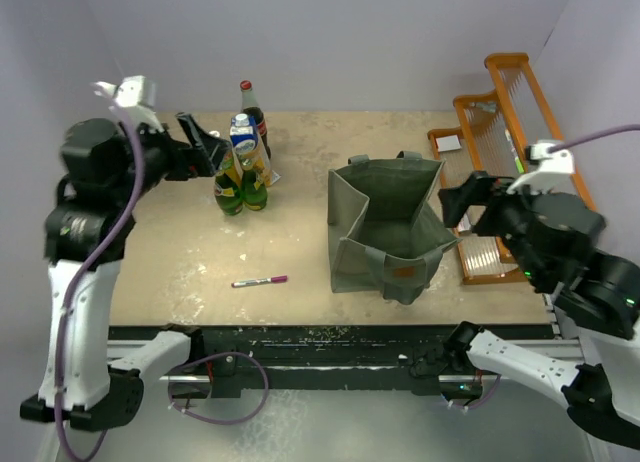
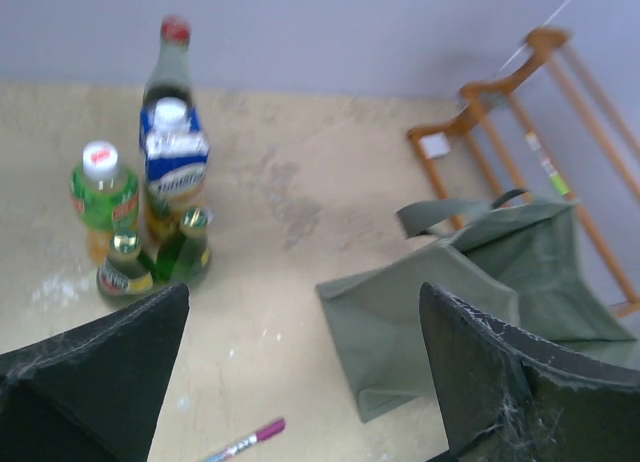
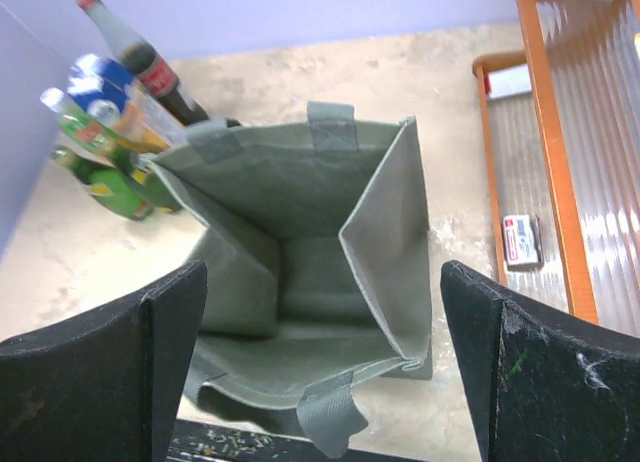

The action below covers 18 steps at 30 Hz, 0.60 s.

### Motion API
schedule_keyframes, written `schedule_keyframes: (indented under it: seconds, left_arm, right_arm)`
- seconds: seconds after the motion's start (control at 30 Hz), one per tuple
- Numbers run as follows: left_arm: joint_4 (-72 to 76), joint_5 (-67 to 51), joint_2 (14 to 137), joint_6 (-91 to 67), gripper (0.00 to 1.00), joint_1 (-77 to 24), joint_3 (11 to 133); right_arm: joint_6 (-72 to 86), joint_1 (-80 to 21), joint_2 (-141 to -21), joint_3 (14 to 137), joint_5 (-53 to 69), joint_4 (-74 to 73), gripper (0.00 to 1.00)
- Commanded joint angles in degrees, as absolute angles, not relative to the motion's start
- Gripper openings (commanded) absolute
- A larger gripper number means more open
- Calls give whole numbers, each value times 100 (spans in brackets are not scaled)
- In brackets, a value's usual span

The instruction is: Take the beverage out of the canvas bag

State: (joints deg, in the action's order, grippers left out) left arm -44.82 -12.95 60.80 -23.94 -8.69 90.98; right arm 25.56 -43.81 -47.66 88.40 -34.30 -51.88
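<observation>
Canvas bag [image 1: 385,222]: upright on the worktop [image 1: 180,272], right of centre, mouth open upward. One side wall folds inward. Tan label patch [image 1: 405,273] on the near face. Short handles at the far and near rims. My right wrist view looks straight down the mouth onto the grey-green fabric floor and walls.

Beverages [image 1: 245,167]: tight cluster at the far left of the worktop, well apart from the bag, all upright.
- Dark cola bottle [image 2: 167,67], red cap, farthest back.
- Blue-and-white carton [image 2: 175,167] in front of it.
- Yellow-green bottle [image 2: 103,197], white cap, left of the carton.
- Two green glass bottles [image 2: 125,267] nearest.

My left end effector [image 1: 203,142]: just left of the cluster, fingers spread wide, nothing between them. I cannot tell whether a finger touches a bottle.

My right end effector [image 3: 322,282]: hovers over the bag's right side, fingers wide apart, holding nothing.

Pink-capped marker [image 1: 260,281]: flat on the worktop, near side, between the cluster and the near edge.

Orange wooden rack [image 1: 500,122]: far right, just beside the bag. A small red-and-white box [image 3: 520,237] lies on its ribbed panel.
</observation>
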Motion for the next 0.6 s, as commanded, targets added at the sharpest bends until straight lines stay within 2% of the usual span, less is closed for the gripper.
schedule_keyframes:
  seconds: [0.0,0.27,0.57]
  left_arm:
    - [-5092,-1693,5794,-1838,99,-879,10263]
    - [-5590,-1375,5352,-1824,99,-879,11389]
    - [-6408,-836,5325,-1572,99,-878,12250]
  right_arm:
    - [2497,-4362,-4713,9775,-3265,-5716,100]
    - [2445,-4364,-4615,10756,-3309,-6066,100]
    - [2734,-4361,-4673,10745,-3945,-6172,100]
